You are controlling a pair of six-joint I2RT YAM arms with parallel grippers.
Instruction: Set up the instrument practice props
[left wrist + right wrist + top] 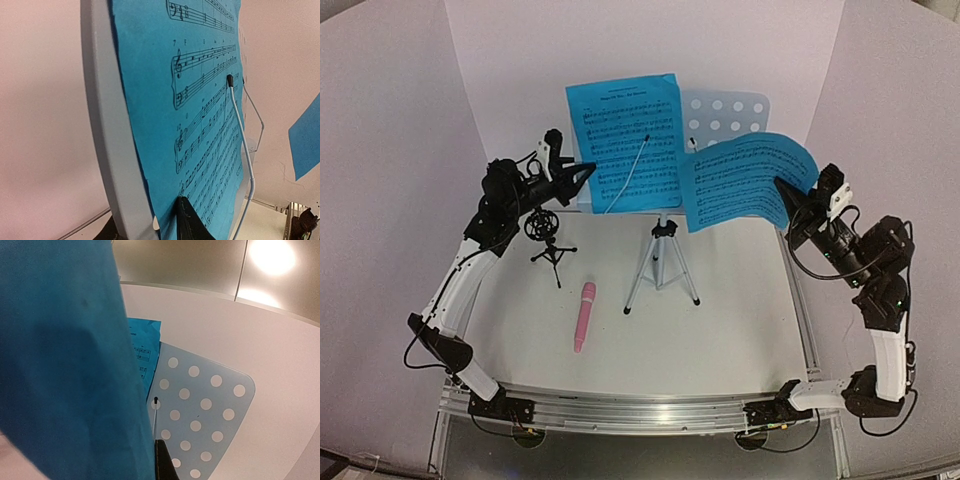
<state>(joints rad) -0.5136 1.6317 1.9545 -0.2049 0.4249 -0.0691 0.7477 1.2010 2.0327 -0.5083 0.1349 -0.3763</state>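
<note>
Pinches bright blue music sheet (750, 180) in closed right gripper (788, 192), three o'clock; straddles other sheet (625, 130) on pale blue perforated stand (725, 110), left gripper (582, 172) narrow, clamp unclear.

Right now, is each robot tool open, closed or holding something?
Left tool: astride the pale blue perforated music stand and its bright blue music sheet; grip cannot be told.
Right tool: closed on the other bright blue music sheet.

Music stand desk (735, 110): pale blue, matt, smooth, punched holes. Tripod (662, 265) legs: silver metal, slight sheen. Left sheet (625, 140) and right sheet (750, 180): bright blue paper, matt, black print. Microphone (584, 316): pink smooth plastic. Mic holder (548, 238): matt black. Bench (740, 330): white, matt.
</note>
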